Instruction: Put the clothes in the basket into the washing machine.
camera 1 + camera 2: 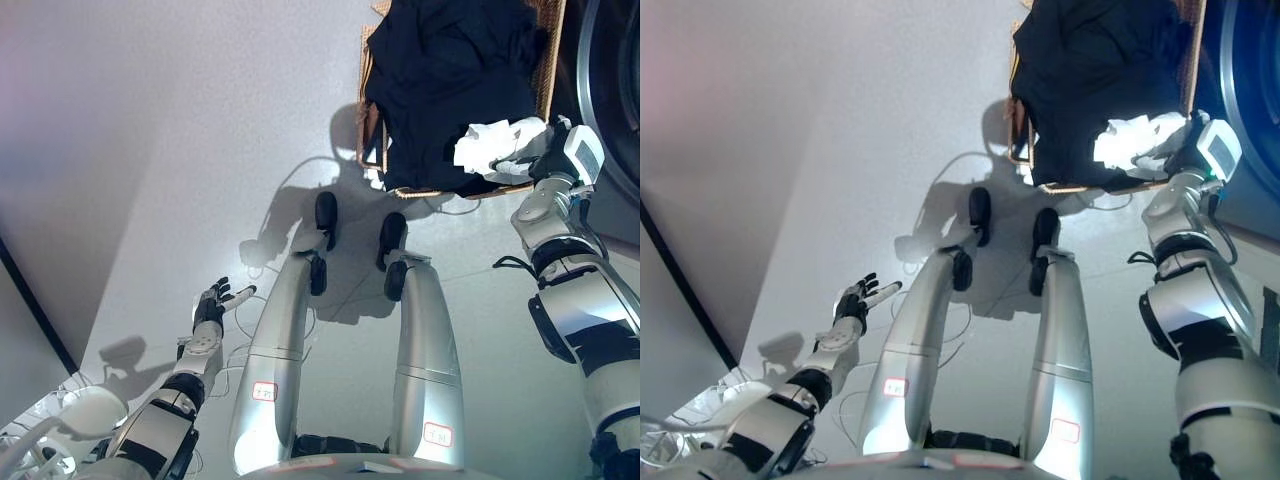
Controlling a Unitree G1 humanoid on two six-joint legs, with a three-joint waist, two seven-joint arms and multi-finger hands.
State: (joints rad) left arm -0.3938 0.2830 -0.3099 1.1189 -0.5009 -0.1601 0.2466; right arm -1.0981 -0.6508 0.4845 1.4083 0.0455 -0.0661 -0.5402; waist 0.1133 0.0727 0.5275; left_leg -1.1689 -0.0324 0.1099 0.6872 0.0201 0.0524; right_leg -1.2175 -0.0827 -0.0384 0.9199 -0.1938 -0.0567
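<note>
A wicker basket (549,50) stands on the floor at the top right, filled with dark clothes (450,70) that hang over its near side. A crumpled white cloth (485,145) lies on the dark clothes at the basket's near right corner. My right hand (528,152) is at that corner with its fingers curled on the white cloth. The washing machine (612,70) shows at the right edge, just beyond the basket. My left hand (213,306) is open and empty, held low over the floor at the lower left, far from the basket.
The pale floor (200,150) spreads to the left of the basket. A dark line along a wall base (35,305) runs across the lower left corner.
</note>
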